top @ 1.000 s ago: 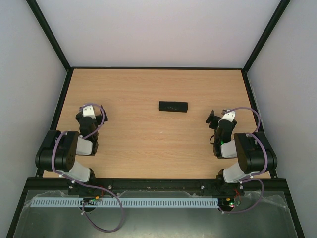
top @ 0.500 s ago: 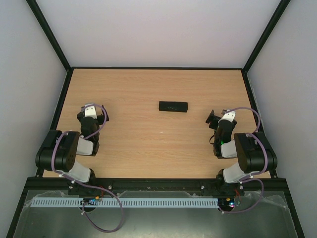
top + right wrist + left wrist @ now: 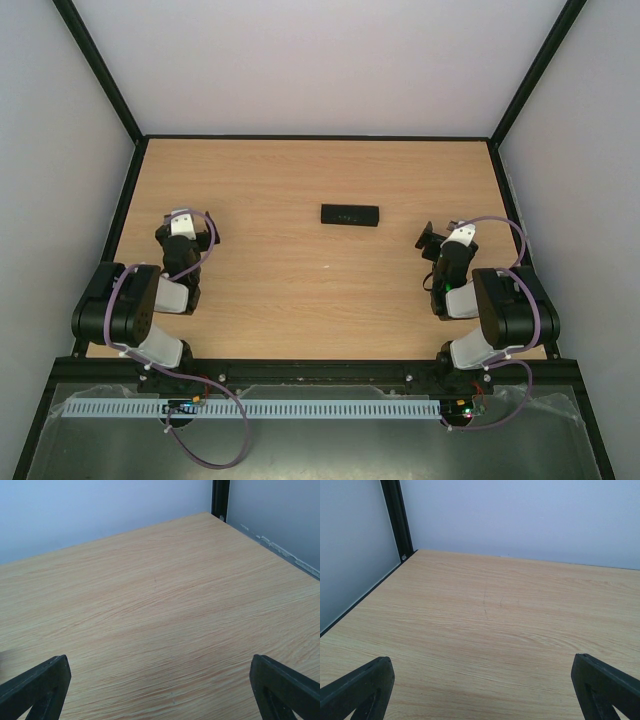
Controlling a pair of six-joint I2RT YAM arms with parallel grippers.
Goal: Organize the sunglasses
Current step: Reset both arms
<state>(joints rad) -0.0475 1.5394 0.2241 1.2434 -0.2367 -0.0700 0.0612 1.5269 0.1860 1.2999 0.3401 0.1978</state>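
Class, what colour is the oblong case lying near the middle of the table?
Black. The case shows best in the top external view.

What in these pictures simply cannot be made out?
Top view: the black case is too small to show any contents; no sunglasses show anywhere.
Left wrist view: the left end effector is cut off by the bottom edge.
Right wrist view: the right end effector, likewise.
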